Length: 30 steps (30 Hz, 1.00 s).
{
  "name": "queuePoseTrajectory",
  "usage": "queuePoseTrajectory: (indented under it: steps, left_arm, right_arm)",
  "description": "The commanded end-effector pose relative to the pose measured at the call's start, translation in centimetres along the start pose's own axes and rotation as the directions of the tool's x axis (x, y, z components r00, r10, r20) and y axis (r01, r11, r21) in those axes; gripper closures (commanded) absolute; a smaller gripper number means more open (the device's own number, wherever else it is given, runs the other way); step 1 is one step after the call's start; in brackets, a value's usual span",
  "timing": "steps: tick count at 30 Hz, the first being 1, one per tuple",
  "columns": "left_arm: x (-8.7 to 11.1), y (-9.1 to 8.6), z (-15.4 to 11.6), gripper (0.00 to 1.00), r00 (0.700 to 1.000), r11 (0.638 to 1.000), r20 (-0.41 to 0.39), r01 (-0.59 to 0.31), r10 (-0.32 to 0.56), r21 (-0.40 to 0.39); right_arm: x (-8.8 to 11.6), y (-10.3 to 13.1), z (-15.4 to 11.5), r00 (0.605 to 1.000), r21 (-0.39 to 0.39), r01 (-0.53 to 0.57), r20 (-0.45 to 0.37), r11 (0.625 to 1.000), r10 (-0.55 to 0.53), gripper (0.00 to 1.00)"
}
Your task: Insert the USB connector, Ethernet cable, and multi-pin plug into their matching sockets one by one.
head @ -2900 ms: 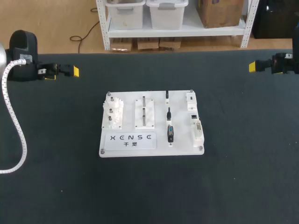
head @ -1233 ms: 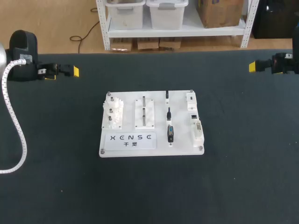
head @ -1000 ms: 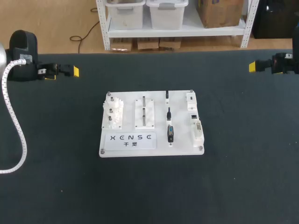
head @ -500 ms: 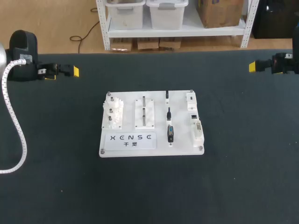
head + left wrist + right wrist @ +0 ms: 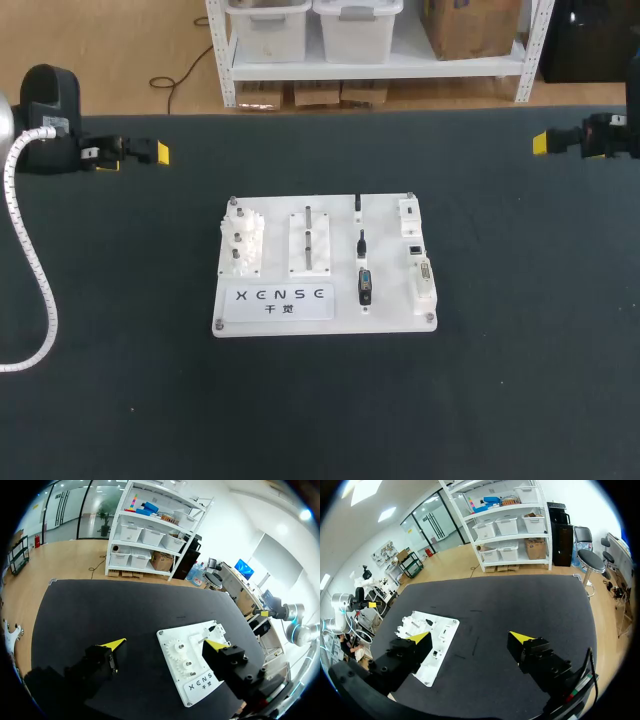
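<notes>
While the left gripper (image 5: 166, 643) and right gripper (image 5: 470, 636) are held wide open and empty, the closely spaced plugs (image 5: 362, 244) could be misgrasped.

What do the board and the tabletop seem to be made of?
The board looks like a rigid white sheet, probably plastic or acrylic: flat, evenly white, smooth, fixed by corner screws. The table is covered in matte black, likely a fabric or rubber mat: it shows no shine and a faint speckle. What lies beneath is hidden.
</notes>
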<state>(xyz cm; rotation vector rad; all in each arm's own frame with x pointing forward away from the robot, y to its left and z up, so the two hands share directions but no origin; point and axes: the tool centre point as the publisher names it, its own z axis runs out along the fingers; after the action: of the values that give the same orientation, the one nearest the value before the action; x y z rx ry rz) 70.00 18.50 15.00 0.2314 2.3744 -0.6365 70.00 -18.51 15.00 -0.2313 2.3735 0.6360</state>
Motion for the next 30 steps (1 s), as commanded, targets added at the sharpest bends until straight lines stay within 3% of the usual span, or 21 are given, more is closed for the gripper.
queuePoseTrajectory:
  steps: [1,24,30]
  left_arm:
    - [0.0,0.0,0.0,0.0,1.0,1.0,0.0,0.0,0.0,0.0]
    - [0.0,0.0,0.0,0.0,1.0,1.0,0.0,0.0,0.0,0.0]
    - [0.0,0.0,0.0,0.0,1.0,1.0,0.0,0.0,0.0,0.0]
  right_arm:
    - [0.0,0.0,0.0,1.0,0.0,0.0,0.0,1.0,0.0,0.0]
    - [0.0,0.0,0.0,1.0,0.0,0.0,0.0,1.0,0.0,0.0]
    - [-2.3,3.8,3.6,0.994,0.015,0.096,-0.059,0.995,-0.095,0.0]
